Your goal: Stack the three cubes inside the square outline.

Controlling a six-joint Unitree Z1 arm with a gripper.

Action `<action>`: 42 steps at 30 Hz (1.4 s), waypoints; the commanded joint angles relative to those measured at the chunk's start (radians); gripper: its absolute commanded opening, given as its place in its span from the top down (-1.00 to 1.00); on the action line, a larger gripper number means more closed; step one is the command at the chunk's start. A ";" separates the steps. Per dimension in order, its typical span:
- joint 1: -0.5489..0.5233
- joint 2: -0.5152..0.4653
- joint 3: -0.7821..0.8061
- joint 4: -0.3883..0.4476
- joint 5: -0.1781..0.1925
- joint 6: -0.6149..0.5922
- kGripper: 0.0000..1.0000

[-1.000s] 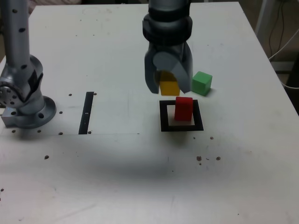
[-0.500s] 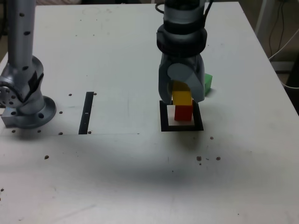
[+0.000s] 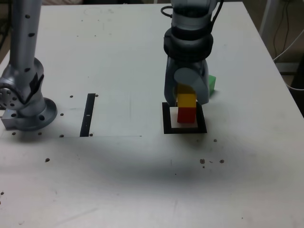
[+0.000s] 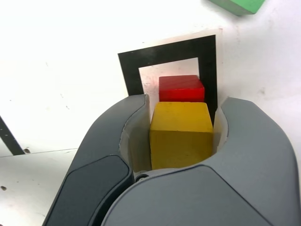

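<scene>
Inside the black square outline (image 3: 167, 128) stands the red cube (image 3: 186, 116). The yellow cube (image 3: 186, 100) sits directly on top of it, with my gripper (image 3: 186, 97) shut on it from both sides. In the wrist view the yellow cube (image 4: 181, 134) fills the gap between the grey fingers (image 4: 127, 127), and the red cube (image 4: 181, 88) and the outline (image 4: 129, 70) show just beyond it. The green cube (image 3: 212, 83) lies on the table behind the gripper, toward the exterior view's right, half hidden by it; its corner (image 4: 237, 4) also shows in the wrist view.
A narrow black strip (image 3: 88, 114) lies on the white table (image 3: 118, 180) toward the exterior view's left. The arm's grey base (image 3: 23, 102) stands at the far left. The table's right edge (image 3: 280, 80) is near, with a cable beyond it.
The gripper carried the yellow cube toward the exterior view's right and down, from behind the outline to on top of the red cube. It now hides much of the green cube.
</scene>
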 commanded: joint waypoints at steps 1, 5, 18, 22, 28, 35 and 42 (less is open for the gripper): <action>0.002 0.006 -0.004 -0.009 -0.002 -0.001 0.88; 0.004 0.006 -0.003 -0.013 -0.003 -0.001 0.85; 0.022 0.009 0.003 -0.014 -0.015 0.004 0.78; 0.024 0.010 0.006 -0.014 -0.017 0.007 0.71; 0.025 0.010 0.010 -0.010 -0.026 0.009 0.42; 0.032 0.020 0.011 -0.001 -0.030 0.020 0.01; 0.033 0.028 0.011 -0.005 -0.038 0.033 -0.36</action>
